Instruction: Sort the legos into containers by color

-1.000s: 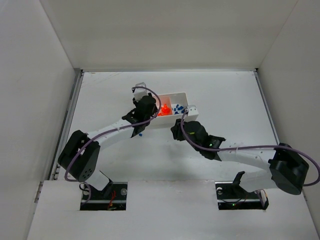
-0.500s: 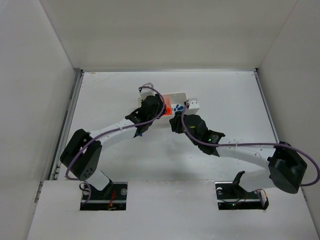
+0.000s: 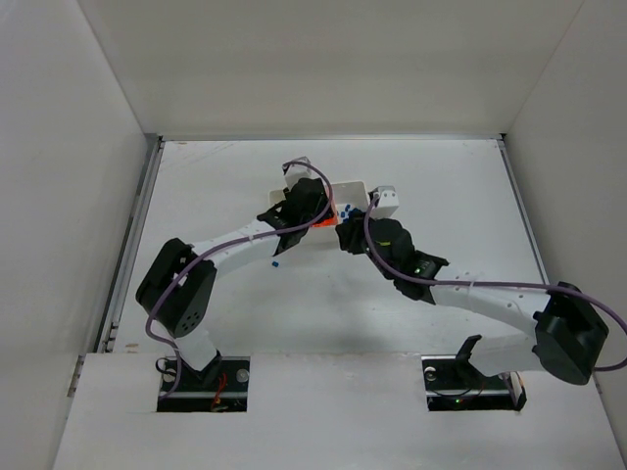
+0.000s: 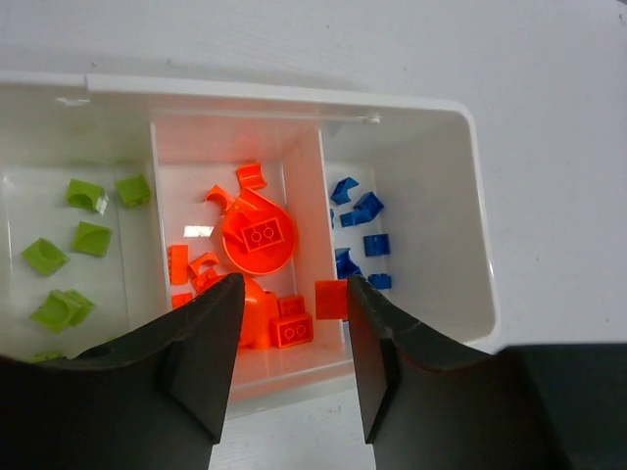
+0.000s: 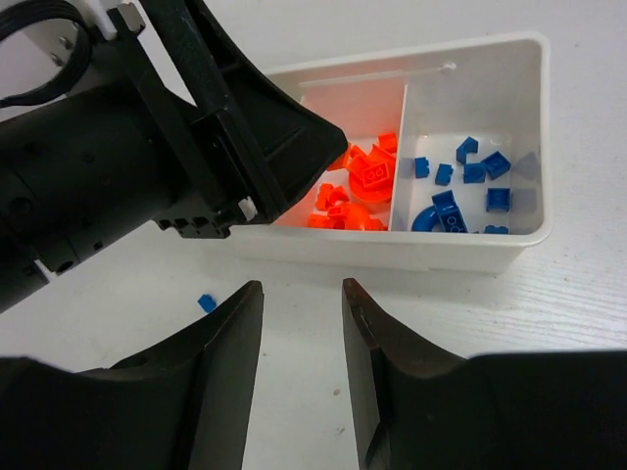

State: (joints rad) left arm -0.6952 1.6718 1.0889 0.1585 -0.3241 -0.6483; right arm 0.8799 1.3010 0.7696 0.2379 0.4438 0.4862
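Bricks [image 4: 257,238], orange, lie in the tray's [image 4: 477,215] middle box, frame centre, just above my left hand [image 4: 292,294], released; my right hand [image 5: 302,289] is released too.

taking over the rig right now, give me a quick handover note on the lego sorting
Grippers: left gripper open and empty, above the orange compartment of the tray; right gripper open and empty, above the table just in front of the tray.
Done: seen from the left wrist, green legos lie in the left compartment, orange legos in the middle, blue legos in the right.
Left: one loose blue lego on the table near the tray; it belongs with the blue ones.
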